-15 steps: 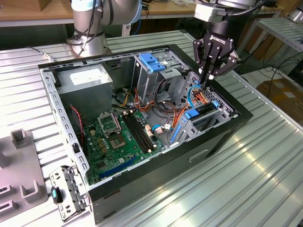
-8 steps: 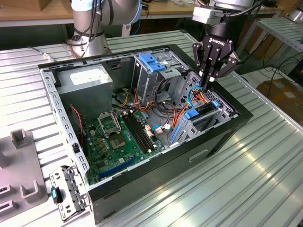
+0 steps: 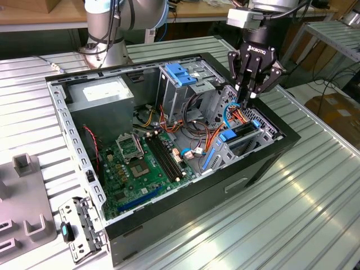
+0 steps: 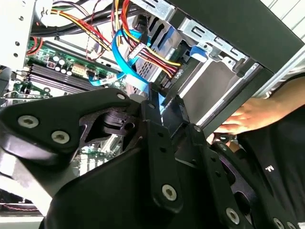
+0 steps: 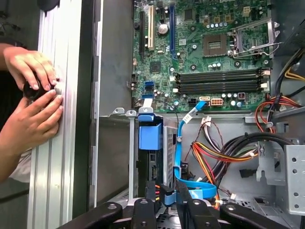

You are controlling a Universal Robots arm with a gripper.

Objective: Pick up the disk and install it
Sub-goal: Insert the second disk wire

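The disk stands on edge in the drive bay at the exterior view's right end of the open computer case, with blue rails on both sides. My gripper hangs just above its top edge, pointing down at a slight tilt, apart from it. In the first wrist view the disk lies under its blue tab, beyond my gripper. The second wrist view has the gripper over blue and orange cables beside the bay.
Coloured cable bundles and a metal cage with a blue top crowd the bay. The motherboard and grey power supply box fill the case. A person's hands rest on the table rail outside the case wall.
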